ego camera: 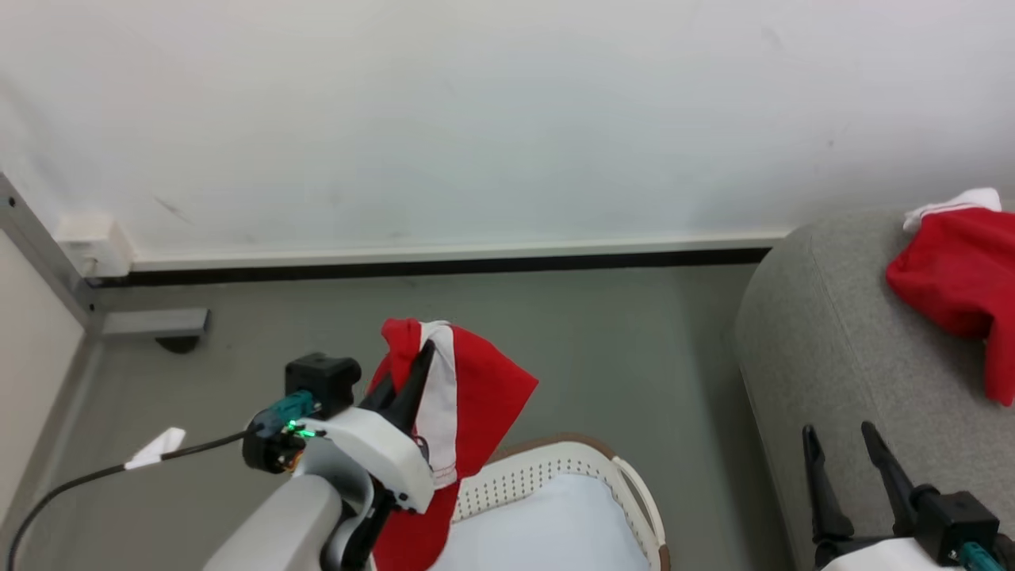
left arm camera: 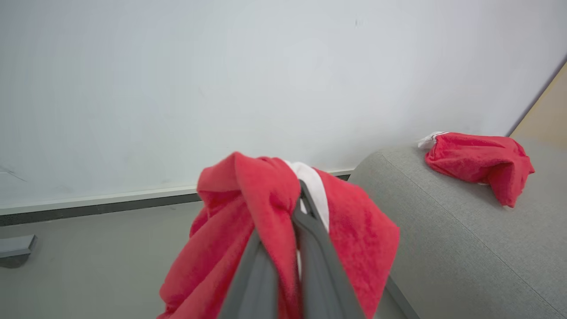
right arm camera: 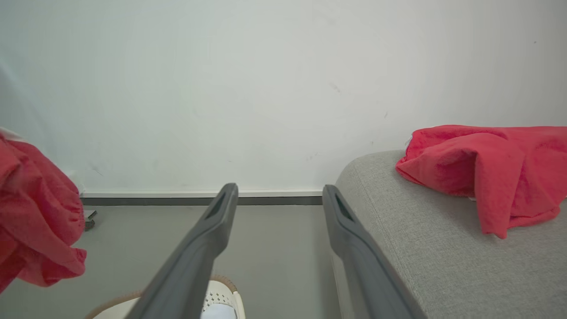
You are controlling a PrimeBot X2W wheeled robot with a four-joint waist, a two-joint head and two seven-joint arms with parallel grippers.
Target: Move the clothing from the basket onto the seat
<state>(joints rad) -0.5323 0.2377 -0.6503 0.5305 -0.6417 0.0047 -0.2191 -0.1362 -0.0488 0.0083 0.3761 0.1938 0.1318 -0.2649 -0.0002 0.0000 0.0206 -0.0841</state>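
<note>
- The left gripper [ego camera: 420, 358] is clamped on a red garment [ego camera: 485, 387], its fingers closed over a bunched fold beside the white stripe; the cloth hangs above the left rim of the basket [ego camera: 547, 464], its tail drooping past the wrist.
- The right gripper [ego camera: 839, 434] has its fingers spread apart with nothing between them; it sits at the near left edge of the seat [ego camera: 825, 341], on the right of the scene.
- A second red garment [ego camera: 955, 274] already lies crumpled on the far right of the seat, white trim at its far end.
- The step in hand looks like the handover of the garment from the left gripper to the right; by my judgement the task is well along.
- To do it well: lift enough that the hanging tail clears the seat's rounded left edge; swing right over the grey floor [ego camera: 634, 333]; let the right gripper take hold of the cloth before the left lets go; release only once most of the fabric is over the cushion, or it may slide off the curve.
</note>
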